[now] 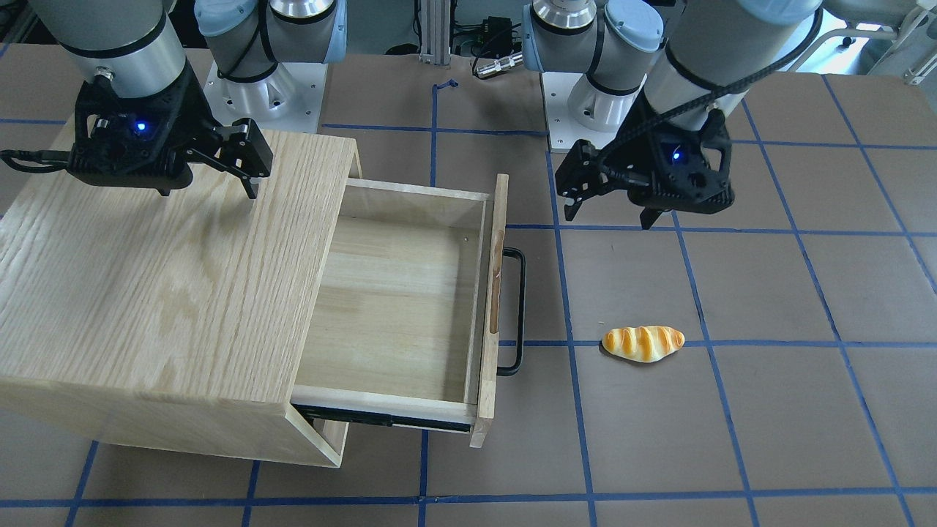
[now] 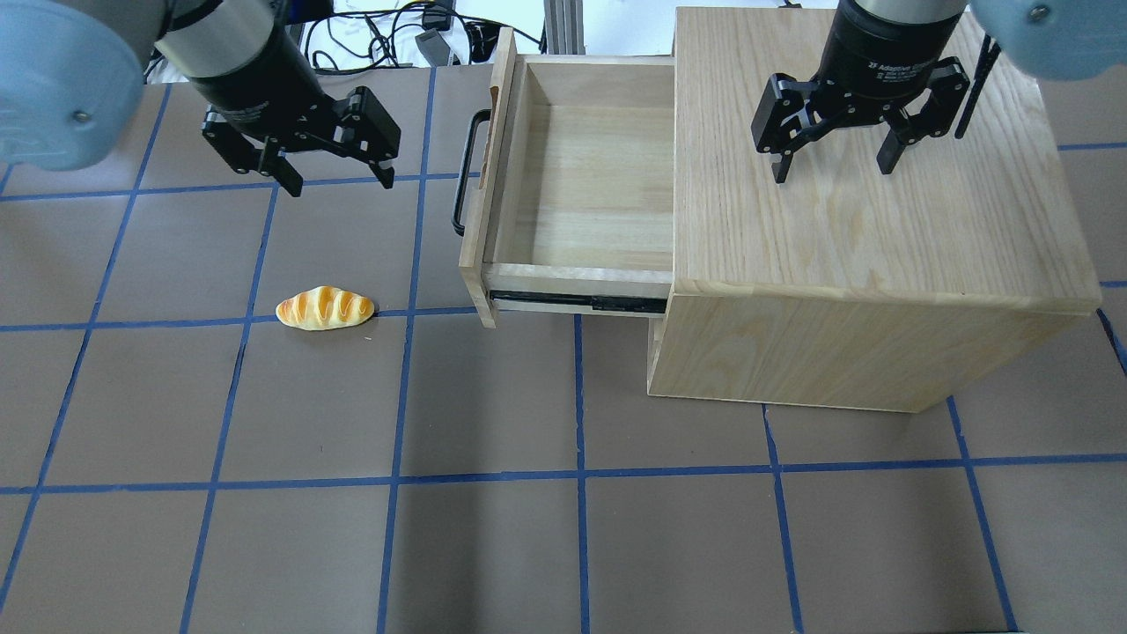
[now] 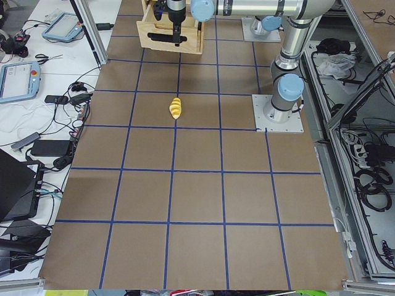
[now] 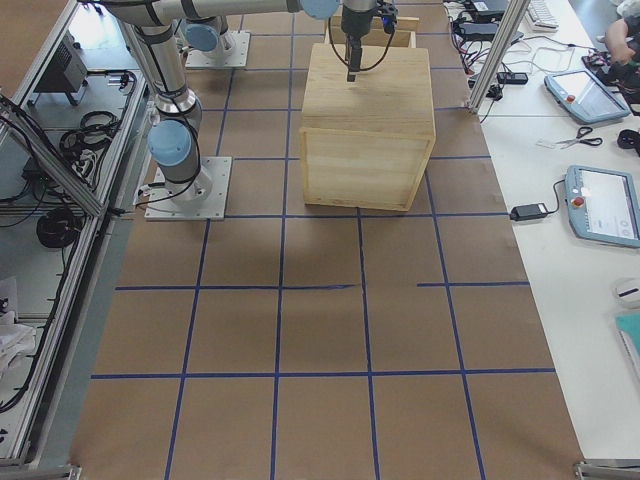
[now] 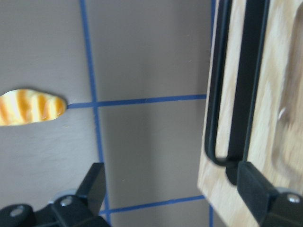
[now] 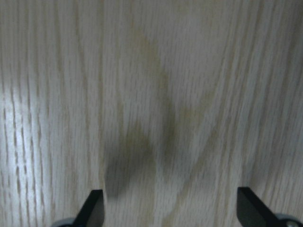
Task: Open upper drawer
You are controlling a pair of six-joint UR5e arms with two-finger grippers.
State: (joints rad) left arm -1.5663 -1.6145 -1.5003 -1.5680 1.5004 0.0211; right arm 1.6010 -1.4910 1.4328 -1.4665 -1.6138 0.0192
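The upper drawer [image 2: 590, 194] of pale wood stands pulled well out of the oak-grain cabinet [image 2: 863, 229]; its inside is empty. Its black bar handle [image 2: 464, 172] faces my left gripper; it also shows in the front view [image 1: 516, 311] and the left wrist view [image 5: 229, 90]. My left gripper [image 2: 335, 180] is open and empty, hovering over the table just left of the handle, apart from it. My right gripper [image 2: 832, 167] is open and empty above the cabinet top; the right wrist view shows its fingertips [image 6: 94, 208] over bare wood.
A toy bread roll [image 2: 324, 308] lies on the brown mat in front of the left gripper; it also shows in the front view [image 1: 643, 342]. A black slide rail [image 2: 577, 304] shows under the drawer's side. Blue tape lines grid the table.
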